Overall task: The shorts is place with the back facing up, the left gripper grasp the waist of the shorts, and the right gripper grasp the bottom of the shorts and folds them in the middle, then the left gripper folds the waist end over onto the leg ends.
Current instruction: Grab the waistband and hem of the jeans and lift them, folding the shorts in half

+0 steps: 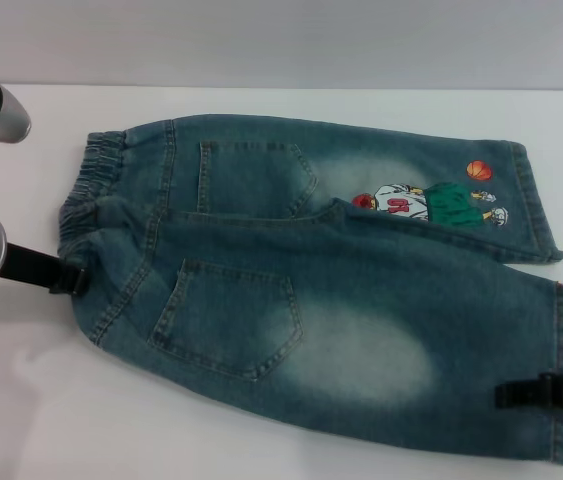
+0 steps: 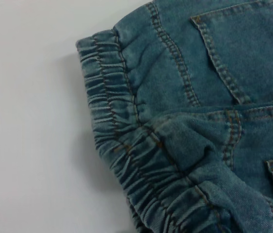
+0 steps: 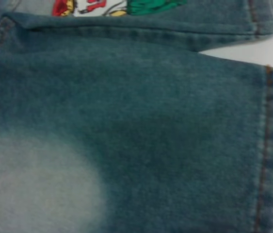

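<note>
The shorts lie flat on the white table, back pockets up, filling the middle of the head view with their long axis running across the frame: the waist of the shorts at the left, the bottom of the shorts at the right. They look partly lapped already, the nearer leg lying a little over the farther one with the cartoon print. The left gripper sits at the lower left corner of the waistband, its black claw reaching in from the frame's left edge and touching the gathered denim; it looks to have a pinch of the band, but whether the jaws are closed on it cannot be told. The right gripper comes in from the lower right edge onto the near hem, and its grip is equally unclear. Each arm is thus nearest its own end, both on the near long edge, so the next lift would likely carry that edge away from the robot, over the lengthwise centre line
</note>
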`<state>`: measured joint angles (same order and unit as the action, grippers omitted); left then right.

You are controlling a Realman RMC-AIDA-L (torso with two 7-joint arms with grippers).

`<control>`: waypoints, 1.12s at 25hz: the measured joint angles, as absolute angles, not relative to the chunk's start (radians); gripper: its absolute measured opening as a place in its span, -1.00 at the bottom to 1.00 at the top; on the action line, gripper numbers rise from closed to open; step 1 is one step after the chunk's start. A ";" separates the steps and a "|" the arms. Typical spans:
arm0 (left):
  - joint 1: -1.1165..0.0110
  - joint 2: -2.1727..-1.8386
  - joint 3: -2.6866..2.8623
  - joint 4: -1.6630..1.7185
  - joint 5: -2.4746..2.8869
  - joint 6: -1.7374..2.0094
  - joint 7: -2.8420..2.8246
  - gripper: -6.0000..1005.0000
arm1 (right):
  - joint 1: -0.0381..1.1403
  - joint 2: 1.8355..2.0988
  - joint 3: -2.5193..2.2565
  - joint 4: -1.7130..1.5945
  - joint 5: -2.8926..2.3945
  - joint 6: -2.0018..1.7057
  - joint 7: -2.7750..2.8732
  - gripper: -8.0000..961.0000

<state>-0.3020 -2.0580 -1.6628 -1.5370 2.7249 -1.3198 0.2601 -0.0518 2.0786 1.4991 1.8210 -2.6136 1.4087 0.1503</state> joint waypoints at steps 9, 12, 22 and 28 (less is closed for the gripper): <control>-0.310 -2.059 -1.665 -1.533 2.723 -1.322 0.261 -0.60 | -0.070 2.076 1.503 1.814 -2.608 1.409 0.155 0.65; -0.317 -2.058 -1.666 -1.527 2.724 -1.323 0.261 -0.60 | -0.077 2.074 1.505 1.814 -2.619 1.411 0.155 0.65; -0.359 -2.056 -1.668 -1.496 2.726 -1.342 0.277 -0.60 | -0.085 2.076 1.507 1.808 -2.633 1.412 0.155 0.64; -0.364 -2.055 -1.668 -1.492 2.726 -1.340 0.279 -0.60 | -0.074 2.076 1.489 1.794 -2.629 1.398 0.166 0.65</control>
